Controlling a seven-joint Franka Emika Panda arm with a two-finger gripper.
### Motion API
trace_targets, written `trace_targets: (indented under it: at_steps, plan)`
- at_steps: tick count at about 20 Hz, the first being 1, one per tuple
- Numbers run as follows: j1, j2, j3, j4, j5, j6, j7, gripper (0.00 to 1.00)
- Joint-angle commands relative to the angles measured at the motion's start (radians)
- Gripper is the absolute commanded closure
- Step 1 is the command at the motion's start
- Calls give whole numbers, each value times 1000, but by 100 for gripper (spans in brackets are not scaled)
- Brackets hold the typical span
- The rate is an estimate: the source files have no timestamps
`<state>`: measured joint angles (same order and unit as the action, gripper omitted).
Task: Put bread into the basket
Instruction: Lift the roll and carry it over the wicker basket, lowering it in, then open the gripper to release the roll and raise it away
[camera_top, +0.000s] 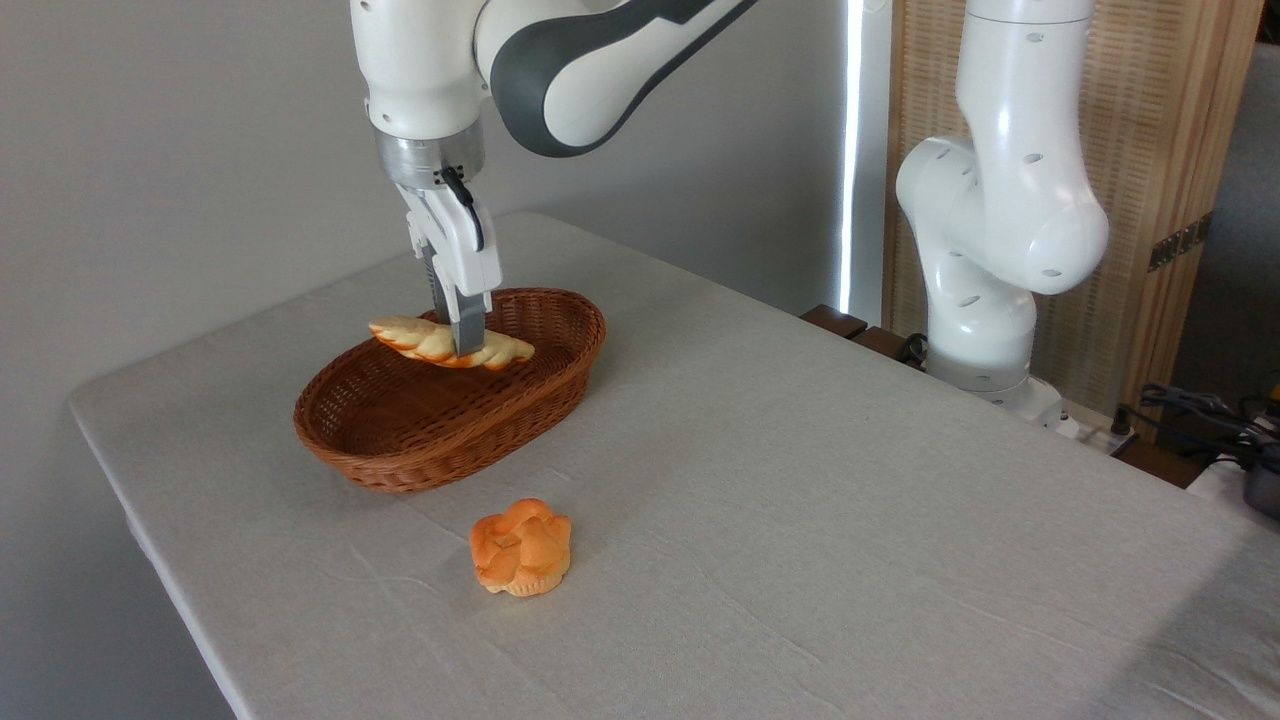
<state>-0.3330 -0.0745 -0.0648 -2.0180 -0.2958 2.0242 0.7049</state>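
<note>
The tool points down at a slight tilt and is pinched on the bread, near the loaf's middle. The bread hangs in the air over the basket, about level with the rim, lying nearly flat. It sits over the far half of the basket, close to the back wall. It does not touch the basket's floor.

What could go wrong? If the tool lets go now, the bread would drop a little way. It would likely land inside, but one end might hit the far rim and leave the loaf propped up, or tip it out. If the arm goes down too far, the tool could push on the wicker and slide the light basket across the bench. The loaf looks soft, so a hard squeeze could dent it.

Some things are hard to see. The near finger hides the far one, so the grip on the back side cannot be seen. The near wall hides part of the basket's floor. A small orange bun sits on the bench, well apart from the basket.
</note>
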Motion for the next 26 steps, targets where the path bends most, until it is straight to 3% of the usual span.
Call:
trace_targets:
  at_steps: [1, 8, 10, 13, 16, 18, 21, 26]
  plan:
    - [3, 2, -3, 13, -19, -2, -4, 0]
    - [23, -31, 13, 15, -8, -10, -2, 0]
    - [75, -66, 11, 19, 47, -36, -2, 0]
    - [139, -102, 14, 85, 125, -165, -1, 0]
    - [212, -102, 20, 139, 133, -200, -1, 0]
    - [219, -105, 62, 143, 170, -202, 8, 0]
    - [219, -102, 68, 143, 217, -200, 1, 0]
    - [221, -94, 74, 143, 221, -197, 2, 0]
